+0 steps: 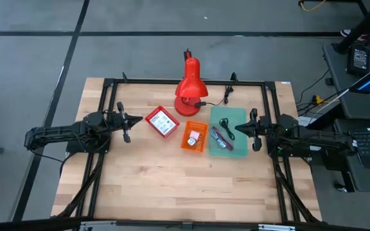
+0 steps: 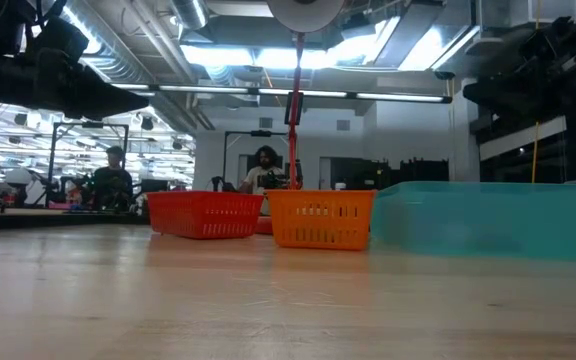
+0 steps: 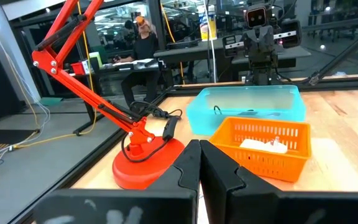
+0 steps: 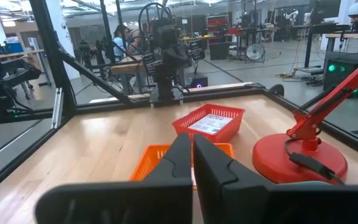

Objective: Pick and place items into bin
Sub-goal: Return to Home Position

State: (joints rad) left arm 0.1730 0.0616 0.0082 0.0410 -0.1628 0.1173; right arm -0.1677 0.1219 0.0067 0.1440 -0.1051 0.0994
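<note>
High view: three bins in a row mid-worktop [image 1: 172, 186]. One red basket [image 1: 151, 118] holds one white printed card [image 1: 164, 122]; one orange basket [image 1: 186, 145] holds one white piece [image 1: 194, 136]; one teal bin [image 1: 236, 119] holds one black cord [image 1: 225, 126] and one maroon cord [image 1: 220, 138]. One red lamp [image 1: 188, 90] stands behind. Flanking the row, left gripper [image 1: 126, 123] and right gripper [image 1: 252, 129]: fingers pressed together, holding nothing.

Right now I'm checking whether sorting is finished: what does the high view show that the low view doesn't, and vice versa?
Only the high view: a white printed card in the red bin, a white adapter in the orange bin, cables in the teal bin, plus the left gripper and right gripper plainly, at the sides of the table. Only the low view: two people in the room behind. Both: the bins and the red lamp.
</note>
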